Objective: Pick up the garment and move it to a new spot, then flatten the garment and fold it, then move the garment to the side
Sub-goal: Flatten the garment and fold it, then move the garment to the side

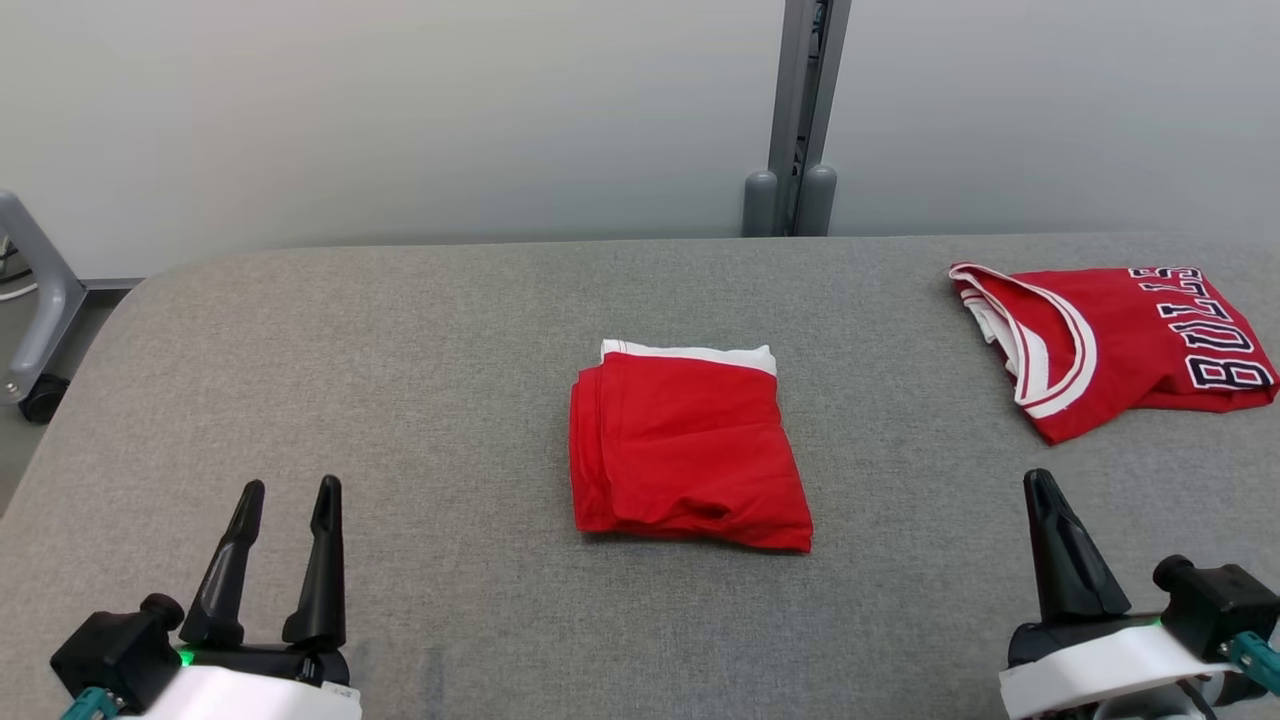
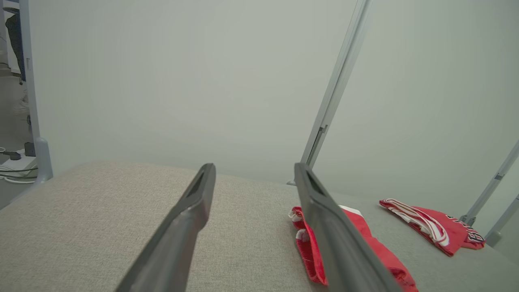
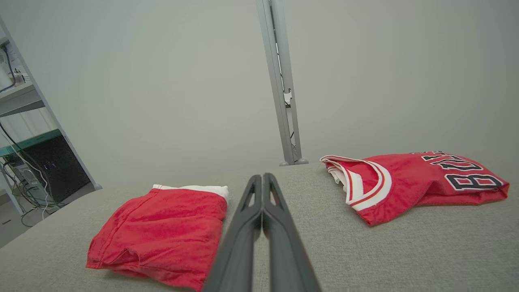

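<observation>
In the head view, the folded red garment (image 1: 690, 450) lies about in the middle of the grey table (image 1: 400, 400). It is a thick, nearly square packet with a white band along its far edge. My left gripper (image 1: 290, 485) is at the lower left, above the near part of the table. Its 2 dark fingers stand wide apart and there is nothing between them. My right gripper (image 1: 1040, 485) is at the lower right. Its 2 fingers are pressed together into 1 point and they hold nothing. Both grippers are well apart from the garment. At the far right of the table lies a red jersey (image 1: 1120, 345) with white trim and dark letters, also folded. Behind the table stands a grey metal post (image 1: 800, 120) in front of a pale wall.

In the left wrist view, my 2 left fingers rise from the bottom edge with a broad gap between them, and in this gap I see the bare table and the wall. The finger on the right of this view covers a part of the folded red garment. The jersey lies farther away, near the table's edge.

In the right wrist view, my right fingers touch each other along their length, with no cloth caught between them. The folded red garment lies flat on the table just to the left of them, and the jersey lies to the right, farther back. The 2 pieces of clothing do not touch. The post rises behind, between them.
</observation>
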You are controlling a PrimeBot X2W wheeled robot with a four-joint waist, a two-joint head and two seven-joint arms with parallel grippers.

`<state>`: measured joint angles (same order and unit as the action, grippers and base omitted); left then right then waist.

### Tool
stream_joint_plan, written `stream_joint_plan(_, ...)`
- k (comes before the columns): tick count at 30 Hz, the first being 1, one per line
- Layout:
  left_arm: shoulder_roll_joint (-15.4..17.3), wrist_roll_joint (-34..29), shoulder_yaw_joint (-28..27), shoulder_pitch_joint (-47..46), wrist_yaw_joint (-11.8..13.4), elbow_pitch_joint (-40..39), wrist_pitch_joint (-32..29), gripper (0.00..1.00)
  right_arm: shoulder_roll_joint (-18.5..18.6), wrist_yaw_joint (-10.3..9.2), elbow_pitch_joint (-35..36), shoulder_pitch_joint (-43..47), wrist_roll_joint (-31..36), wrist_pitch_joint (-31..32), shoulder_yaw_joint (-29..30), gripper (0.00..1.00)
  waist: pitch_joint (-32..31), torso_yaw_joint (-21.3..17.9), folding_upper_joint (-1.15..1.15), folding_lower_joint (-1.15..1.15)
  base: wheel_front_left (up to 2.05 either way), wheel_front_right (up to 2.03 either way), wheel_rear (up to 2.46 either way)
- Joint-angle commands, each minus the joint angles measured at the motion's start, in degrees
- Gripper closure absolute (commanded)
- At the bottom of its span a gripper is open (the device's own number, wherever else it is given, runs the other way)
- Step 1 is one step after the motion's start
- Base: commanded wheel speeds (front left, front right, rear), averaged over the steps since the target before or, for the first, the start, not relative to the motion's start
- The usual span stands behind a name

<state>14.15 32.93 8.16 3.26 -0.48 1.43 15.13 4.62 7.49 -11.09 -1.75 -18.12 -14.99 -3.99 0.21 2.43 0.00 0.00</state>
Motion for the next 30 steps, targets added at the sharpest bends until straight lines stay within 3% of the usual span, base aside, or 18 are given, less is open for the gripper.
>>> stream_joint_plan(1,-0.02,-0.57,-0.37,0.11,-0.39,0.16,-0.01,0.00,0.01,0.01,0.03,0.13,0.15,-0.28,0.28,1.00,0.00,0.05,0.00,0.00,0.00,0.00,0.00)
stream_joint_plan(5,-1.59,-2.04,-1.27,-0.23,-1.70,0.96,0.00,0.00,-0.64,0.01,-0.70,-0.60,1.12,-0.28,0.20,1.00,0.07,0.24,0.00,0.00,0.00,0.00,0.00)
stream_joint_plan(7,-2.09,-2.59,-1.62,-0.52,-2.25,1.30,0.00,0.00,-0.81,0.01,-0.97,-0.92,1.41,-0.28,0.31,0.83,0.09,0.38,0.00,0.00,0.00,0.00,0.00)
stream_joint_plan(9,-2.62,-3.04,-1.87,-0.73,-2.77,1.58,0.00,0.00,-0.95,0.01,-1.11,-1.10,1.67,-0.28,0.32,0.88,0.09,0.52,0.00,0.00,0.00,0.00,0.00)
stream_joint_plan(11,-3.05,-3.48,-2.22,-0.84,-3.17,1.81,0.00,0.00,-1.04,0.01,-1.36,-1.12,1.86,-0.28,0.18,0.81,0.07,0.64,0.00,0.00,0.00,0.00,0.00)
stream_joint_plan(12,-3.23,-3.68,-2.38,-0.83,-3.41,2.00,0.00,0.00,-1.08,0.01,-1.54,-1.15,2.02,-0.28,0.12,0.64,0.03,0.69,0.00,0.00,0.00,0.00,0.00)
stream_joint_plan(13,-3.35,-3.89,-2.47,-0.81,-3.55,2.17,0.00,0.00,-1.11,0.01,-1.57,-1.33,2.25,-0.28,0.13,0.13,0.01,0.73,0.00,0.00,0.00,0.00,0.00)
stream_joint_plan(14,-3.47,-3.95,-2.59,-0.83,-3.67,2.30,0.00,0.00,-1.16,0.01,-1.65,-1.53,2.25,-0.28,0.20,0.00,0.02,0.76,0.00,0.00,0.00,0.00,0.00)
stream_joint_plan(23,-4.88,-5.07,-2.98,-2.04,-5.02,3.42,0.00,0.00,-1.40,0.01,-6.41,-5.69,3.68,1.30,-0.80,0.00,0.76,2.27,0.00,0.00,0.00,0.00,0.00)
stream_joint_plan(30,-5.53,-5.30,-3.13,-3.27,-5.99,4.24,0.00,0.00,-1.53,0.01,-15.20,-13.19,2.32,4.40,-2.08,0.00,2.16,4.60,0.00,0.00,0.00,0.00,0.00)
